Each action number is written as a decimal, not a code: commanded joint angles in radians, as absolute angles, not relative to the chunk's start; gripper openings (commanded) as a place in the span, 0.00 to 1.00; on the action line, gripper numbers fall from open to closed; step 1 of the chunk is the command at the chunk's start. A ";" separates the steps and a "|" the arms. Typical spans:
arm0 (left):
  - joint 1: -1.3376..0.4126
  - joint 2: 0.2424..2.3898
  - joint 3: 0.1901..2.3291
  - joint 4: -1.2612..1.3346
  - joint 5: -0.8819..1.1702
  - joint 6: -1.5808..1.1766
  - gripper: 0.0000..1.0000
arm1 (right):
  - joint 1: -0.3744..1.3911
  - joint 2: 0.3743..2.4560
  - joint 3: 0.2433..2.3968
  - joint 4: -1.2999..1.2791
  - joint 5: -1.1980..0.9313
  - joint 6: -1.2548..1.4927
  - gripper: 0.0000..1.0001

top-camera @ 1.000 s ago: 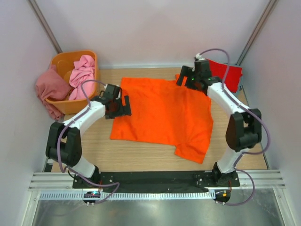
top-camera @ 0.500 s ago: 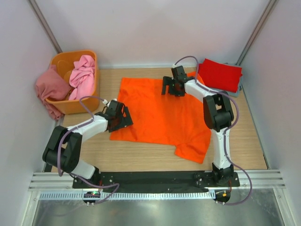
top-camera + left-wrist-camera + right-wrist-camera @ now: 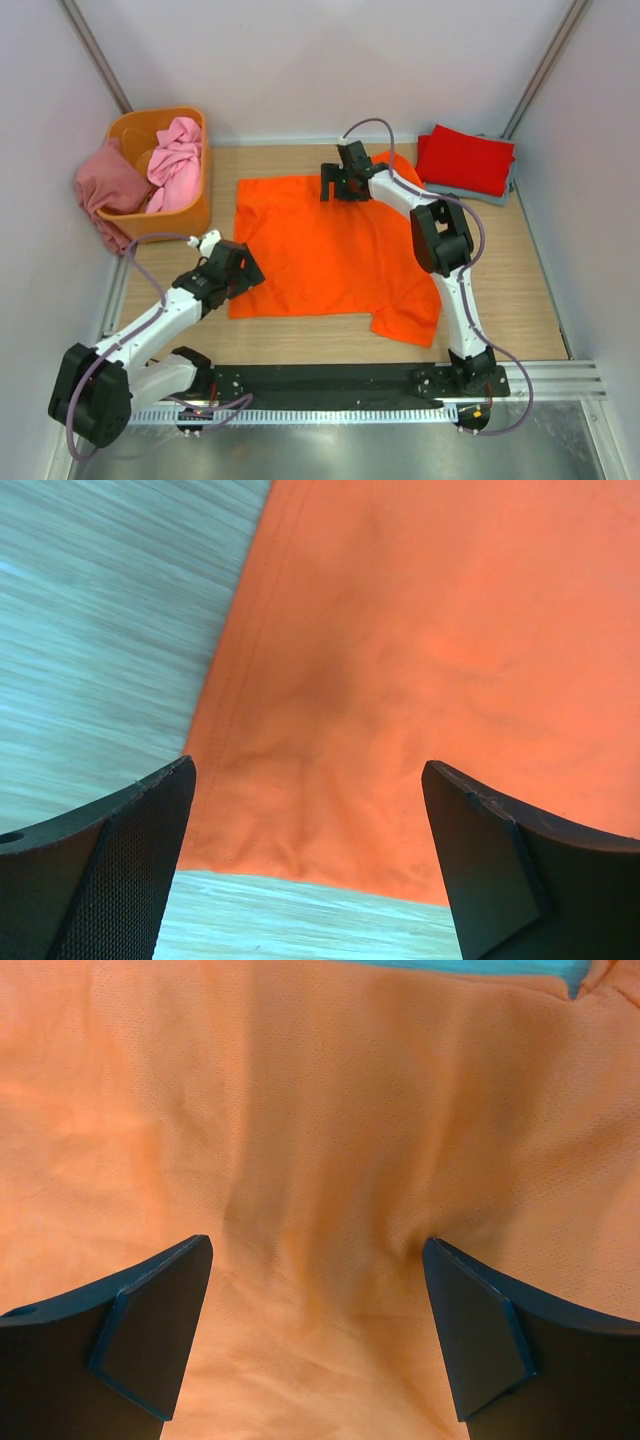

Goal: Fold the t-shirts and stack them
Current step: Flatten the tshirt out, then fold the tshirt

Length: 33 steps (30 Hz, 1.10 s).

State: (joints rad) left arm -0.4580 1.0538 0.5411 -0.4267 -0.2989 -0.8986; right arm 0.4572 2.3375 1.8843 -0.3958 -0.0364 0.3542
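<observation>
Stock and state, left to right

1. Dusty rose t-shirt [image 3: 105, 190]: crumpled, draped over the left wall of the orange tub [image 3: 195, 215] and spilling onto the table [image 3: 330, 335]. Unfolded.
2. Light pink t-shirt [image 3: 175, 160]: bunched inside the same tub. Unfolded.
3. Left gripper [image 3: 237, 272]: at the near-left corner of the orange t-shirt. Jaws spread wide and holding nothing. In the wrist view the corner and hem lie in the gap between the fingers [image 3: 120, 870]. Whether the tips touch the cloth cannot be told.
4. Orange t-shirt [image 3: 330, 250]: spread nearly flat mid-table, one sleeve jutting at the near right. No fold made in it yet.
5. Right gripper [image 3: 337, 190]: over the far edge of the orange t-shirt. Jaws wide apart, nothing gripped. In the wrist view the cloth between its fingertips [image 3: 150, 1330] creases faintly, so they appear to sit on or just above it.
6. Red t-shirt [image 3: 465, 160]: folded, far-right corner, lying on top of item 7.
7. Grey-blue t-shirt [image 3: 487, 198]: only a sliver shows under the red one. Judged folded.

Progress, as judged: two of five stacked, one laid out ready for its first fold, two waiting at the tub
</observation>
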 commanded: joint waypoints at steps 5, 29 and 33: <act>-0.462 1.031 0.613 -0.544 -0.371 -0.864 0.95 | 0.476 2.410 1.977 -0.449 -0.058 0.321 0.93; -0.630 0.802 0.445 -0.815 -0.436 -1.178 0.64 | 0.558 1.186 0.905 -0.299 0.239 0.517 0.91; -0.630 0.798 0.451 -0.807 -0.472 -1.183 0.64 | 0.563 1.049 0.770 -0.360 0.230 0.540 0.91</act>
State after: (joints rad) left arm -0.6273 0.8127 0.4442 -0.8204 -0.4007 -1.1484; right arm 0.5545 1.1015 0.8406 -0.3267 0.2070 0.4831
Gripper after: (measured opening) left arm 0.643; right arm 0.910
